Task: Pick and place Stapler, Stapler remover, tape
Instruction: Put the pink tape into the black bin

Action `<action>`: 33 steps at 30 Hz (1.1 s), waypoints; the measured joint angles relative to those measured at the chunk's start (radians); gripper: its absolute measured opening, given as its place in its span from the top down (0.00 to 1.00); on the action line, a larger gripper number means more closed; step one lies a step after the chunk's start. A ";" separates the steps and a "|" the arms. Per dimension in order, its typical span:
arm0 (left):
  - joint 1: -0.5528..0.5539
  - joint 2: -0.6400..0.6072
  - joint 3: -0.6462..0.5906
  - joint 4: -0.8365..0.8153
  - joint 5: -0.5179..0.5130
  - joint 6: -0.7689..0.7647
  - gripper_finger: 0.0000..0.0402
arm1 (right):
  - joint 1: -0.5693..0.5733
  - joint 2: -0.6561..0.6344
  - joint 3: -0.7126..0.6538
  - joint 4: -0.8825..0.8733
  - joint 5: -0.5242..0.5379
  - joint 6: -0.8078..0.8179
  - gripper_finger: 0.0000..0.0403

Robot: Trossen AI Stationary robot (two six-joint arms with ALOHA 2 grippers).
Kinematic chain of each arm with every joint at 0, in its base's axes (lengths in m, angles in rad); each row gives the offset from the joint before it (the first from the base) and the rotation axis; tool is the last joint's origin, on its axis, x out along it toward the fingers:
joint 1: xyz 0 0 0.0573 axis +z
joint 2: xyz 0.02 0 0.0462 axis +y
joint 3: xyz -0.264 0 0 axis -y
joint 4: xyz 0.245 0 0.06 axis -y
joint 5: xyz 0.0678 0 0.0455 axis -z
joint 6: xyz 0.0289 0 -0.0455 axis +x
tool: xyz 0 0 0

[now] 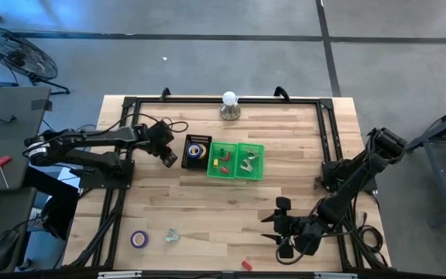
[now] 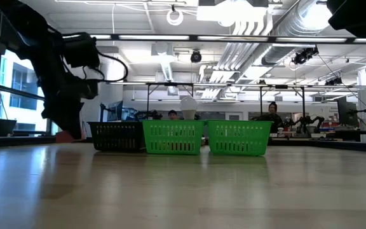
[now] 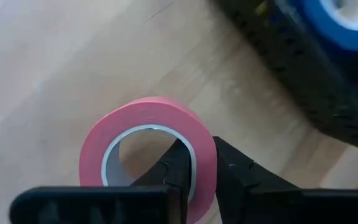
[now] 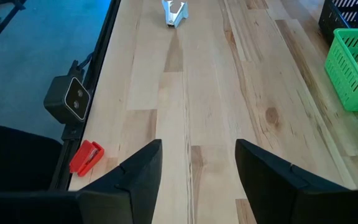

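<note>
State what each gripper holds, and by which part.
Left gripper pinches the pink tape by its ring wall, one finger inside the hollow. Right gripper holds nothing.

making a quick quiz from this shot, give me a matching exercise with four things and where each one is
Things:
1. pink tape roll
2. blue tape roll
3. purple tape roll
4. small red item

Places:
A. inside the black basket
B. on the bare table near its front left
C. pinched through its wall by the left tool
D. at the table's front edge, near the open right tool

Pairs: 1-C, 2-A, 3-B, 4-D
</note>
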 joint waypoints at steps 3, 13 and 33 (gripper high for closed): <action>0.000 -0.038 0.009 -0.010 0.000 0.001 0.91 | 0.000 0.000 0.000 0.000 0.000 -0.001 0.52; -0.001 -0.218 0.080 0.027 0.124 0.003 0.87 | 0.000 0.000 0.000 -0.001 0.000 -0.005 0.52; -0.238 -0.138 0.082 0.320 0.117 -0.024 0.85 | 0.000 0.000 0.000 0.001 0.008 -0.002 0.52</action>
